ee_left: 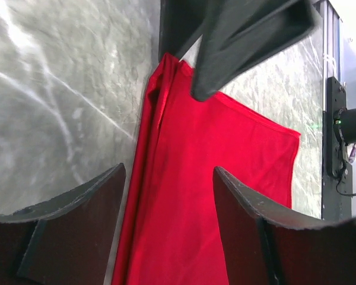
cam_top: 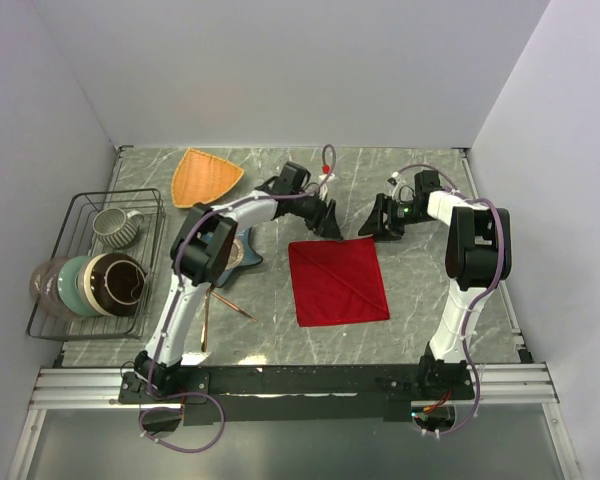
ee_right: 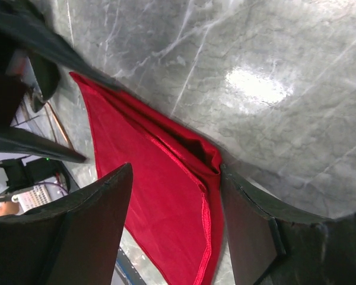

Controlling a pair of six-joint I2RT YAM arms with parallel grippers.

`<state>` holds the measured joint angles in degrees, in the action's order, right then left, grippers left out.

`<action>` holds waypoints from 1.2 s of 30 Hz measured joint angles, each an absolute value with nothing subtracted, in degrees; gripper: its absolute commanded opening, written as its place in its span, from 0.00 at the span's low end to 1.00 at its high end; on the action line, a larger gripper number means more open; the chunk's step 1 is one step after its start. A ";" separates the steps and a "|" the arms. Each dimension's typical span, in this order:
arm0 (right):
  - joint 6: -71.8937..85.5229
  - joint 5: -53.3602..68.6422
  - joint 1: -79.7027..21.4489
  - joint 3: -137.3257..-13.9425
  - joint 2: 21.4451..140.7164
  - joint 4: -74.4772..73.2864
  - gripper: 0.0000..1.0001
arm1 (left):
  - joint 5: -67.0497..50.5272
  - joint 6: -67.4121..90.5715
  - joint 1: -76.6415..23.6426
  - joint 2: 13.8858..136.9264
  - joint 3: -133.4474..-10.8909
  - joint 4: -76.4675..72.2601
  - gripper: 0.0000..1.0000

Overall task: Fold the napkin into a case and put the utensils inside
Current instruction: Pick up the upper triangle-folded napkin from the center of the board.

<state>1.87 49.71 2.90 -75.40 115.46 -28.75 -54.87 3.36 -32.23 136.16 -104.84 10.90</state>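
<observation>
Our left gripper and right gripper, jaws apart, meet the upper edge of the bright red fabric napkin lying below them

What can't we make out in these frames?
- utensils: top view, just right of the left arm, too thin to count.
- blue dish: top view, largely covered by the left arm.
- napkin far edge: top view, partly hidden behind left gripper and right gripper; wrist views crop the cloth.
</observation>
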 measured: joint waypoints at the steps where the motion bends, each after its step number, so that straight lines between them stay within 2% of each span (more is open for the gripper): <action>1: 1.87 49.91 2.90 -75.31 115.44 -28.73 0.67 | -54.96 3.97 -32.56 136.90 -104.88 10.09 0.66; 6: 1.91 51.09 2.90 -74.48 114.56 -28.82 0.66 | -57.10 7.62 -33.98 140.53 -105.03 6.20 0.65; 12: 2.50 52.73 2.94 -74.00 113.27 -28.80 0.65 | -57.54 10.46 -34.79 140.88 -105.03 2.74 0.57; 15: 2.76 53.43 2.94 -73.91 113.16 -28.82 0.65 | -57.78 11.66 -35.07 141.60 -105.03 1.23 0.49; 19: 2.94 53.87 2.94 -73.91 113.16 -29.04 0.65 | -57.84 12.43 -35.24 142.21 -105.03 0.47 0.34; 25: 2.42 53.36 3.05 -73.93 113.16 -30.02 0.71 | -58.26 13.43 -35.31 142.21 -102.04 -3.99 0.20; 31: 0.34 50.22 4.38 -77.17 114.06 -32.23 0.80 | -59.00 14.06 -35.40 141.36 -98.65 -6.79 0.15; 36: -4.43 49.58 6.09 -81.69 115.46 -34.35 0.82 | -58.92 13.37 -35.51 140.44 -96.99 -7.62 0.14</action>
